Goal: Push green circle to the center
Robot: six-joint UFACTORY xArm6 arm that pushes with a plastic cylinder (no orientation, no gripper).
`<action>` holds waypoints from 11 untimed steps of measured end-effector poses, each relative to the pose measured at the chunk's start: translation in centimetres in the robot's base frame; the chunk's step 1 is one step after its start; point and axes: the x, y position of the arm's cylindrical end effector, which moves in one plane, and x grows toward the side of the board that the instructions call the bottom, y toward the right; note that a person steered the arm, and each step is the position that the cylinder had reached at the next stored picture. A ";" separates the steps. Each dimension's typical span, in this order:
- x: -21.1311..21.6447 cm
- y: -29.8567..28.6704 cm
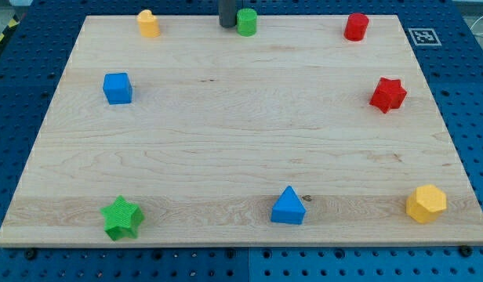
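The green circle (247, 22) is a short green cylinder at the top edge of the wooden board (241, 133), a little right of the middle. My tip (227, 26) is the lower end of a dark rod that comes down from the view's top. It stands just left of the green circle, very close to it or touching it.
A yellow block (148, 23) is at the top left, a red cylinder (356, 27) at the top right. A blue cube (118, 88) is at the left, a red star (388, 95) at the right. A green star (121, 218), blue triangle (288, 206) and yellow hexagon (426, 204) line the bottom.
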 end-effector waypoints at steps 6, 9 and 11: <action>-2.7 2.3; -2.8 5.9; -2.5 9.6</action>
